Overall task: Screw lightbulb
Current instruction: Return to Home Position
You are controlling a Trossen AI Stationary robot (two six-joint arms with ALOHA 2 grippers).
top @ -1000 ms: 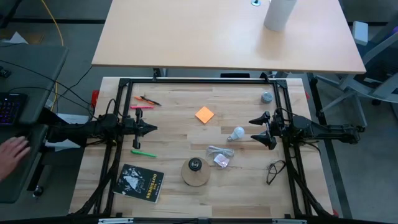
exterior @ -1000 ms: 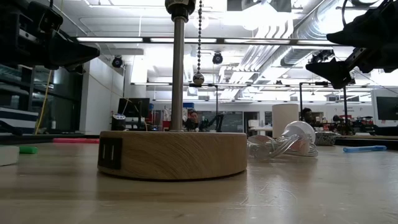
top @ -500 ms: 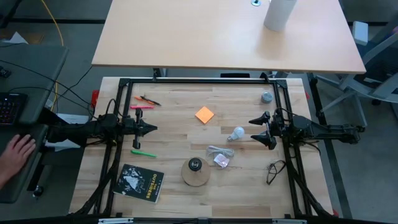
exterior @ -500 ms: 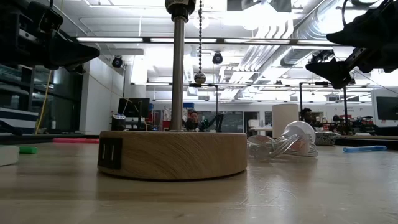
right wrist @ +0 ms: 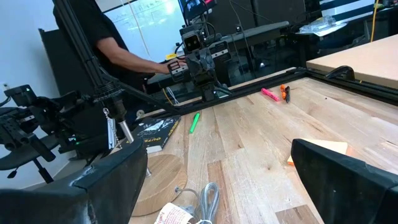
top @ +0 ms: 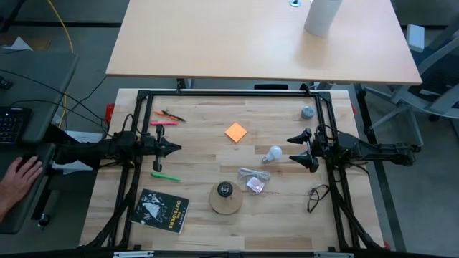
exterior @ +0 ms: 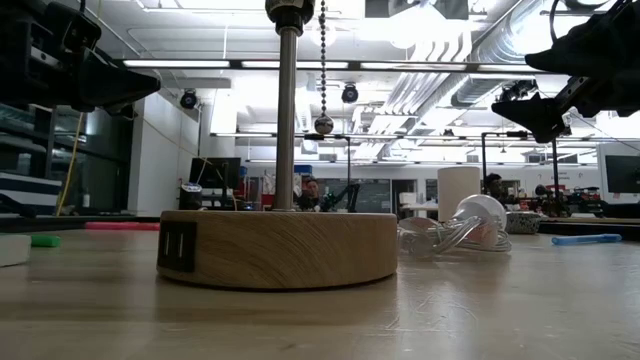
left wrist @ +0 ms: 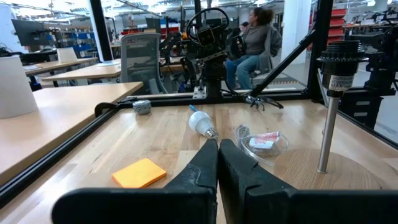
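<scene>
Workspace as I see it from the remote station, largest item first. Wooden table (top: 208, 115), set in a black frame. Left gripper (top: 174, 147) hangs over the table's left side, its fingers pressed together with nothing between them. Right gripper (top: 292, 149) hangs over the right side, its fingers spread wide and empty. Black book (top: 163, 210) lies at the lower left of the high view. Round wooden lamp base (top: 225, 198) stands low in the middle, its post rising in the low view. Orange note (top: 235, 132) lies near the table's centre. Clear packet (top: 254, 183) lies just right of the lamp base. Lightbulb (top: 273, 153) lies on its side on the table, between the note and the right gripper, near that gripper but apart from it, and well clear of the lamp
</scene>
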